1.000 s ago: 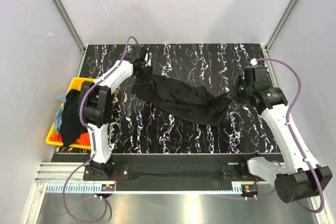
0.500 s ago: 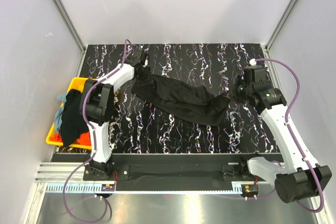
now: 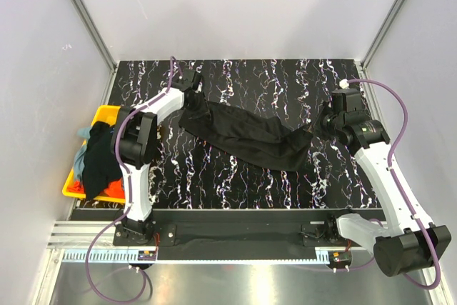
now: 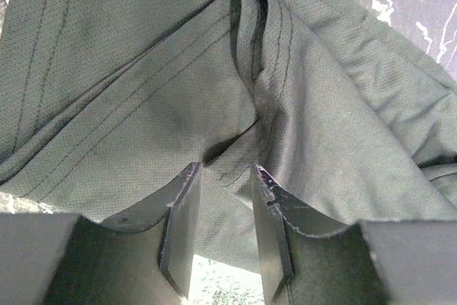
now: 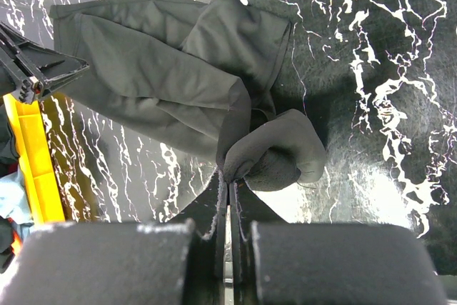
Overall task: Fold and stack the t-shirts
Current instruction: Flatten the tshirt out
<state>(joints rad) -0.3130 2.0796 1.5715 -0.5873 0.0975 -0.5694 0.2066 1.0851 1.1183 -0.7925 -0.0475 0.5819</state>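
The right gripper (image 5: 228,185) is clamped tight on a bunched corner of the black t-shirt (image 5: 157,69); a rounded wad of the cloth bulges just past its fingertips. From that pinch the shirt runs away from the gripper in a long, rumpled band, lying on the dark marbled table (image 3: 285,80).

At the far end of the band sits the left gripper (image 4: 225,169). Its jaws stand apart, and a stitched hem fold of the same shirt lies just beyond the tips, across the gap. I cannot tell whether the fingers (image 4: 182,233) touch it. Cloth fills nearly everything ahead of this gripper, with a little bare table off to its right.

In the overhead view the black t-shirt (image 3: 250,137) stretches between the left gripper (image 3: 193,82) and the right gripper (image 3: 319,128), sagging toward the near edge in the middle.

Out past the left arm, at the table's left edge, stands a yellow bin (image 3: 107,113). A black shirt (image 3: 100,162) is heaped in it and drapes over its rim. A grey-blue shirt (image 3: 82,136) pokes out beside it, and an orange-red shirt (image 3: 107,192) shows underneath at the near corner.
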